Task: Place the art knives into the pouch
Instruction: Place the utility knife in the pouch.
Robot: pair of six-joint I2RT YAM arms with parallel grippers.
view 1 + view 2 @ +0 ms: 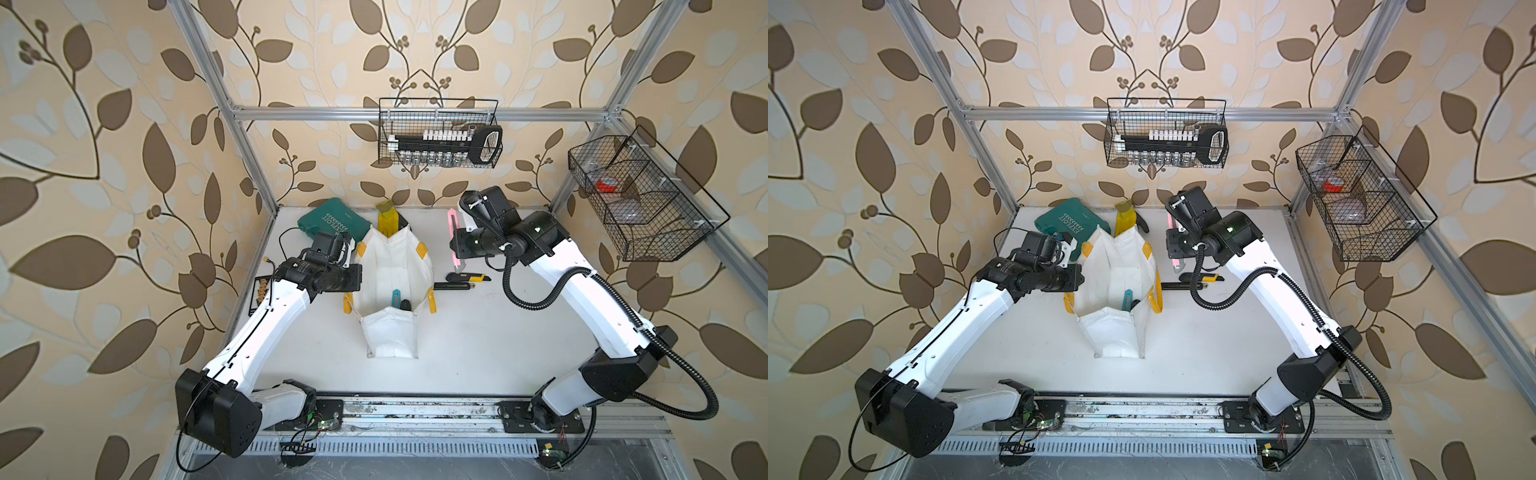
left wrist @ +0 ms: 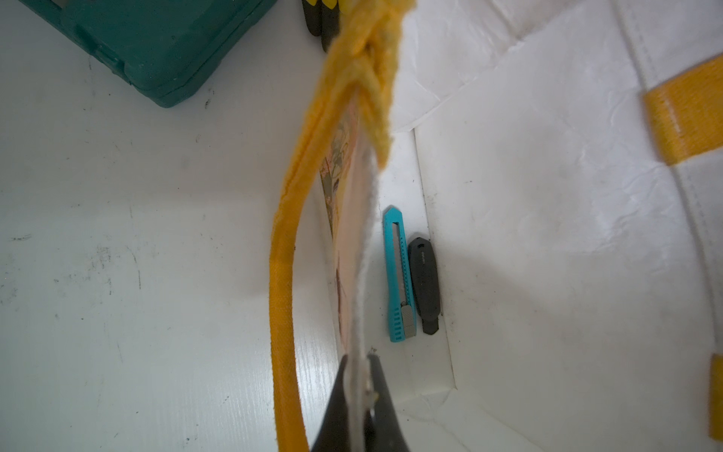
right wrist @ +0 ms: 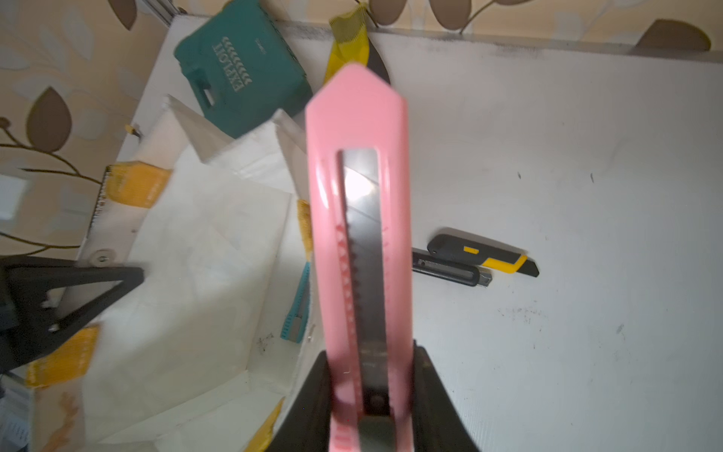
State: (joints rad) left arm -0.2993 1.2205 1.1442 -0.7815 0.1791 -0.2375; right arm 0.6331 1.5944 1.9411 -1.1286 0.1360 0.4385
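Two tools lie in the bottom of the open pouch (image 1: 390, 332): a teal cutter (image 2: 399, 274) and a dark grey cutter (image 2: 424, 285). The left gripper (image 2: 358, 375) pinches the pouch's left rim. Just right of the pouch and outside it, the right gripper (image 3: 369, 364) clamps the pink art knife (image 3: 356, 117) around its middle. A green case (image 1: 332, 224) sits behind.

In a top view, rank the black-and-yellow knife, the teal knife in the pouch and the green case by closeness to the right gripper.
From the right gripper, shut on the pink knife:
1. black-and-yellow knife, on the table close by.
2. teal knife, inside the pouch, to its left.
3. green case, in the back-left corner.
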